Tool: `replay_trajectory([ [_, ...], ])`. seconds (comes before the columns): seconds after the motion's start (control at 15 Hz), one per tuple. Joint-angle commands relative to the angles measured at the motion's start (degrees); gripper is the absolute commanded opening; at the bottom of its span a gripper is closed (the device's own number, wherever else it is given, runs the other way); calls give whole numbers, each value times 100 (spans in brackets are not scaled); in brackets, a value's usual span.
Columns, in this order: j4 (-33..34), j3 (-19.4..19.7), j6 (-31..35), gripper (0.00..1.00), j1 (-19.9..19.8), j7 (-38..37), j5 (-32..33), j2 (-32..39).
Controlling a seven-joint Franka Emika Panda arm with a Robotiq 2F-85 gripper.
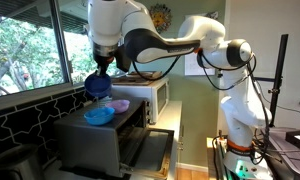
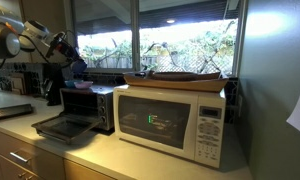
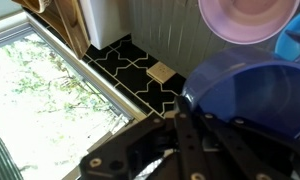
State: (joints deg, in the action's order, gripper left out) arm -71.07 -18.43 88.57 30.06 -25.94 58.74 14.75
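My gripper (image 1: 101,72) is shut on the rim of a dark blue bowl (image 1: 97,88) and holds it just above the top of a black toaster oven (image 1: 90,140). In the wrist view the fingers (image 3: 180,122) clamp the blue bowl (image 3: 245,100). A pink bowl (image 3: 245,18) and a light blue dish (image 3: 296,45) lie just beyond it. In an exterior view the pink bowl (image 1: 119,105) and the light blue dish (image 1: 98,115) rest on the oven top. The gripper (image 2: 72,64) with the bowl (image 2: 78,73) also shows by the window.
The toaster oven (image 2: 88,103) has its door (image 2: 58,127) folded open over the counter. A white microwave (image 2: 175,120) stands beside it, with a flat tray (image 2: 185,77) on top. A window and a black tiled wall (image 3: 130,60) are close behind.
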Motion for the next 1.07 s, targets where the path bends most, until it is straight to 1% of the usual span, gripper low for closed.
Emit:
replay_trajectory([
  [0.0, -143, -6, 55, 1, -9, 45, 36, -102],
  [0.33, 17, 4, -48, 1, -98, 53, -243, -82],
  [1.0, 408, 19, -166, 1, -443, 46, -1438, -86],
])
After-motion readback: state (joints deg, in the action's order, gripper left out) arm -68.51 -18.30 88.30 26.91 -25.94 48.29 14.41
